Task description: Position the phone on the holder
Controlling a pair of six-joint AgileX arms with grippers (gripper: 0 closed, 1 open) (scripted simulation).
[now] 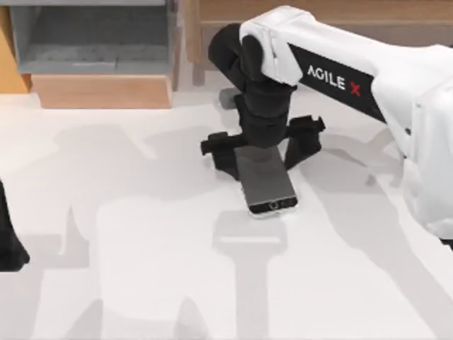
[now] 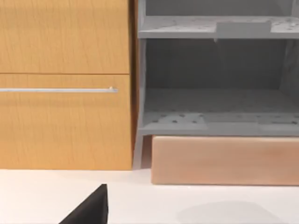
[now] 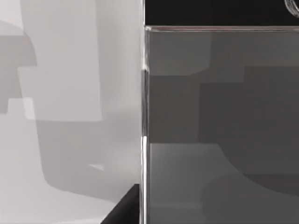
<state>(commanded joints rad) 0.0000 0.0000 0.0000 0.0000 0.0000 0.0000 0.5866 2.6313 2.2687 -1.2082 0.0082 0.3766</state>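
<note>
The right end effector [image 1: 263,145] grips the phone [image 1: 267,185] between spread fingers; its long axis runs away from the cabinet [image 1: 99,42], home button outermost. The left end effector [image 1: 10,248] is parked; I cannot tell its fingers.

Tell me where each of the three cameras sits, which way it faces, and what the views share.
Top view: above the table, looking down on the right arm, its gripper over the phone; the left arm sits at the left edge.
Left wrist view: low over the table, facing a wooden cabinet and grey shelf; a dark fingertip shows.
Right wrist view: very close to the phone.
Shared: top and right wrist views share the phone; top and left wrist views share the shelf.
</note>
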